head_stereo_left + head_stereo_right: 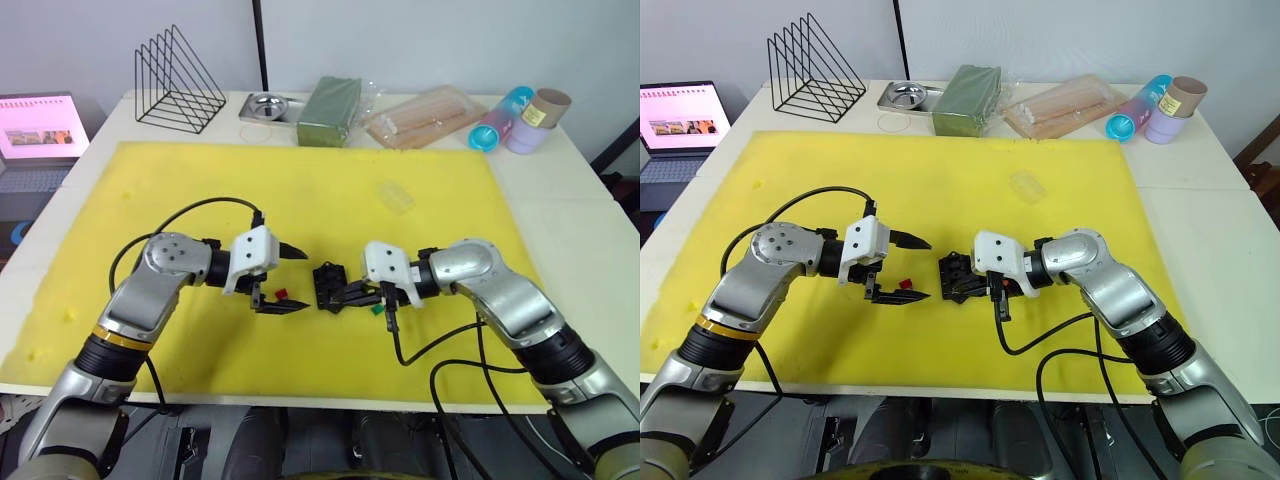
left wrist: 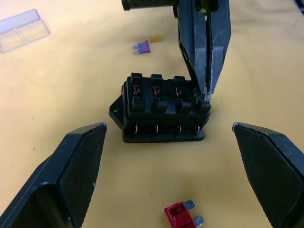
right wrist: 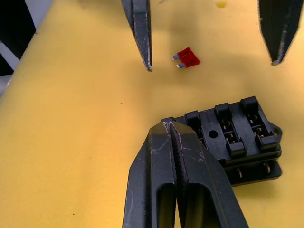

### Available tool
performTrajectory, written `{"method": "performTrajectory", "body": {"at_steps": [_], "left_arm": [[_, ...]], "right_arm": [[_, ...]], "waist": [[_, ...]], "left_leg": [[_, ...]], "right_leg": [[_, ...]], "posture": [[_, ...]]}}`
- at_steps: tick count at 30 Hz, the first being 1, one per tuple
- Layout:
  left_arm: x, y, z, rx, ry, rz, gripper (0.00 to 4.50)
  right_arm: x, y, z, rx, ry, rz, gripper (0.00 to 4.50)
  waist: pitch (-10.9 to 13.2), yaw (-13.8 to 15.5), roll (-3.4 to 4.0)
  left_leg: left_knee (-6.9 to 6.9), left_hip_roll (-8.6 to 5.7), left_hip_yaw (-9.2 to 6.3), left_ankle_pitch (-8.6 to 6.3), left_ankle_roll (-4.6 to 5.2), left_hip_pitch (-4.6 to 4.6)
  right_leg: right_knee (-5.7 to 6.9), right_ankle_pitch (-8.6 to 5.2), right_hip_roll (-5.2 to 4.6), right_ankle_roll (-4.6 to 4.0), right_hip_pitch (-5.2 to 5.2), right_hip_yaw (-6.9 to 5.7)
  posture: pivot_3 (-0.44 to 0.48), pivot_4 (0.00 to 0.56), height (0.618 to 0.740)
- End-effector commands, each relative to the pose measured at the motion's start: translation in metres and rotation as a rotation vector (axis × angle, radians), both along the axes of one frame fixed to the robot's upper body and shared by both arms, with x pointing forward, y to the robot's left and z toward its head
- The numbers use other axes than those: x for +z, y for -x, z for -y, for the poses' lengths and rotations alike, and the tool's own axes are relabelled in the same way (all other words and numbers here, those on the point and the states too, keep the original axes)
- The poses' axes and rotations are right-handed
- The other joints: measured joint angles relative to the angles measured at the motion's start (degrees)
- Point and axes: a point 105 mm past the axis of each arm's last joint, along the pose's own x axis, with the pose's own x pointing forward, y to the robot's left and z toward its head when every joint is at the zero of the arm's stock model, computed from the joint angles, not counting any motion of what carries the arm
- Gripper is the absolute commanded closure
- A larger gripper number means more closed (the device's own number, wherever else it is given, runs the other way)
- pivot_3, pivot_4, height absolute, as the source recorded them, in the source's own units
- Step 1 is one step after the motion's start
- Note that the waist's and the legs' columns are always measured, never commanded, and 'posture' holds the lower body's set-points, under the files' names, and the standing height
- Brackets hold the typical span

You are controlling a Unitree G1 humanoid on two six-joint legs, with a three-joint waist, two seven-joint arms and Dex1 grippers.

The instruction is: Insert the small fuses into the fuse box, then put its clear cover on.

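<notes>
White worktop (image 1: 560, 190), covered by a yellow foam mat (image 1: 200, 190). The fuse box (image 1: 327, 287) lies mid-mat between both grippers. Left gripper (image 1: 292, 280): fingers spread, nothing held, the red fuse (image 1: 281, 295) on the mat between them. Right gripper (image 3: 172, 128): fingers pressed together at the box's edge; a grey fuse may be pinched there, not confirmed. Judged step: seating a fuse; blades should be aligned squarely over a slot. Purple fuse (image 2: 142, 47) and clear cover (image 1: 394, 196) lie farther off. At the far edge are a wire rack (image 1: 177, 82) and a green packet (image 1: 328, 111), well clear.
</notes>
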Motion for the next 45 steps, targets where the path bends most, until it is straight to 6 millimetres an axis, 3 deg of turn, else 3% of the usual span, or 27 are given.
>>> {"method": "performTrajectory", "body": {"at_steps": [1, 12, 15, 19, 23, 26, 33, 39, 45], "left_arm": [[0.012, -0.002, 0.002, -0.015, 0.009, 0.052, 0.00], [0.032, -0.003, -0.009, 0.013, 0.081, -0.015, 0.00], [0.040, 0.000, -0.037, 0.054, 0.065, -0.133, 0.00], [0.042, 0.002, -0.063, 0.111, 0.025, -0.214, 0.00], [0.045, 0.001, -0.080, 0.177, 0.004, -0.265, 0.00], [0.046, 0.003, -0.103, 0.217, -0.049, -0.264, 0.00], [0.045, 0.007, -0.151, 0.316, -0.157, -0.264, 0.00], [0.044, 0.007, -0.167, 0.352, -0.165, -0.265, 0.00], [0.042, 0.008, -0.152, 0.301, -0.136, -0.269, 0.00]], "right_arm": [[0.014, -0.006, 0.004, -0.049, -0.032, -0.020, 4.47], [0.068, 0.013, -0.003, 0.005, -0.152, -0.018, 4.47], [0.087, 0.015, 0.013, -0.021, -0.101, 0.089, 4.47], [0.089, 0.013, 0.042, -0.094, -0.018, 0.129, 4.47], [0.088, 0.014, 0.064, -0.146, 0.029, 0.122, 3.52], [0.091, 0.015, 0.099, -0.252, 0.083, 0.129, 2.50], [0.085, 0.029, 0.152, -0.401, 0.178, 0.105, 0.08], [0.081, 0.040, 0.177, -0.484, 0.200, 0.073, 0.03], [0.087, 0.040, 0.167, -0.464, 0.171, 0.104, 0.03]], "waist": [[0.00, 0.00, 0.00], [0.03, -0.07, 0.01], [0.10, -0.21, 0.03], [0.10, -0.08, 0.03], [0.11, -0.05, 0.00], [0.13, -0.08, -0.02], [0.15, -0.17, -0.02], [0.16, -0.08, -0.02], [0.16, -0.09, -0.01]], "left_leg": [[0.00, 0.00, 0.00, 0.00, 0.00, 0.00], [-0.09, 0.00, 0.00, 0.00, 0.00, -0.10], [-0.13, 0.01, 0.01, 0.00, 0.00, -0.16], [-0.32, 0.01, 0.06, 0.00, 0.00, -0.15], [-0.38, 0.00, 0.09, 0.00, 0.00, -0.15], [-0.40, 0.01, 0.13, 0.00, 0.00, -0.15], [-0.53, 0.08, 0.29, 0.00, 0.00, -0.12], [-0.52, 0.23, 0.56, 0.00, 0.00, -0.10], [-0.50, 0.29, 0.61, 0.00, 0.00, -0.10]], "right_leg": [[0.00, 0.00, 0.00, 0.00, 0.00, 0.00], [-0.01, 0.00, -0.01, 0.00, -0.15, 0.00], [-0.01, 0.00, -0.01, 0.00, -0.26, 0.01], [-0.09, -0.01, -0.03, -0.01, -0.30, 0.02], [-0.13, -0.04, -0.04, -0.05, -0.31, 0.03], [-0.13, -0.04, -0.04, -0.05, -0.33, 0.07], [-0.11, -0.09, -0.02, -0.15, -0.45, 0.11], [-0.10, -0.15, -0.01, -0.24, -0.45, 0.15], [-0.10, -0.15, 0.01, -0.25, -0.46, 0.16]], "posture": [[0.000, 0.150, 0.740], [0.000, 0.150, 0.740], [0.000, 0.150, 0.740], [0.000, 0.150, 0.740], [0.000, 0.150, 0.740], [0.000, 0.150, 0.740], [0.000, 0.150, 0.740], [0.000, 0.150, 0.740], [0.000, 0.150, 0.740]]}}
